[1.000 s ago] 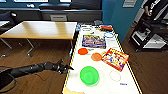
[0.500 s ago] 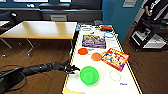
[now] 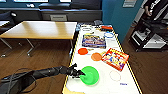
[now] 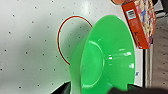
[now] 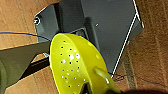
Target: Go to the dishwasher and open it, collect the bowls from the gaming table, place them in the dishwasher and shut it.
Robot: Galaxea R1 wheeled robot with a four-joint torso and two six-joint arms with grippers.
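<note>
White-topped gaming table (image 3: 105,83) under the left gripper (image 3: 80,73) — open around the green bowl's near rim, two orange bowls (image 3: 83,51) beyond it, so collecting is underway — next needs a pinch and a clean lift; right gripper (image 5: 86,91) holds a yellow colander (image 5: 75,65).

One green bowl (image 3: 89,75), two orange bowls (image 3: 83,51), two game boxes (image 3: 115,59), one yellow colander (image 5: 75,67).

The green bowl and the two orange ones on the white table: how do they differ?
The green bowl is larger than the orange bowls. It sits flat at the left gripper near the table's front; the orange ones lie flat farther back, untouched. All are round, shallow and plain-coloured.
</note>
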